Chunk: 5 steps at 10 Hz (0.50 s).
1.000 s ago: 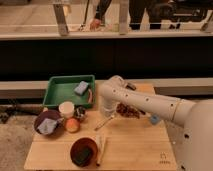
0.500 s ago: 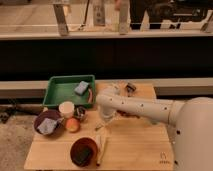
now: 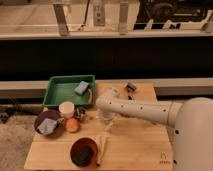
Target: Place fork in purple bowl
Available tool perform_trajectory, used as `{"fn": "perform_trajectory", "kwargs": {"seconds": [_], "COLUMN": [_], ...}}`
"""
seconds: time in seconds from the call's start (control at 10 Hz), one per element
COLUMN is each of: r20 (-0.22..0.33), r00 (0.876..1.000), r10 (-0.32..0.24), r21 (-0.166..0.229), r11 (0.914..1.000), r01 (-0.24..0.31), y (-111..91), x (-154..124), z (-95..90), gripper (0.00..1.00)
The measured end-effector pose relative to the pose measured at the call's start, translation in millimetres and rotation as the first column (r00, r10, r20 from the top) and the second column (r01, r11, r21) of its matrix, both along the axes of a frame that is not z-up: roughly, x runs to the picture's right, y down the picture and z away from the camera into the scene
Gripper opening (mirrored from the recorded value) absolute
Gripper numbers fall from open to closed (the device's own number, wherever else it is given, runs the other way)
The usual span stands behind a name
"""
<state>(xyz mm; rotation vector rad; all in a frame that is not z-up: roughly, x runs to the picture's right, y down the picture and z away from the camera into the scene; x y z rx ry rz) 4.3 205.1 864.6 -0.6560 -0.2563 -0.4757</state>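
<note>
The gripper (image 3: 106, 119), its grip state impossible to tell, hangs over the table (image 3: 140, 145) because the purple bowl (image 3: 47, 122) waits well to its left.

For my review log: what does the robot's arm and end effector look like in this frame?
The arm is a thick, smooth, cream-white tube with rounded joints and a row of small dark dots along its side. It widens into a large pale rounded shell at lower right. The end effector, over the wooden table, looks equally pale. No cables or lettering are discernible.
</note>
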Motion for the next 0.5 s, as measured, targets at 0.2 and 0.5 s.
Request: {"fn": "perform_trajectory", "kwargs": {"seconds": [0.2, 0.5], "r20": [0.003, -0.012], "r00": [1.000, 0.999], "r10": [0.000, 0.049], "r21": [0.003, 0.018], "r11": [1.0000, 0.9986], "r01": [0.000, -0.049], "y": [-1.4, -35.9], "x": [-1.9, 8.1], "z": [0.0, -5.4], "gripper": [0.80, 0.80]}}
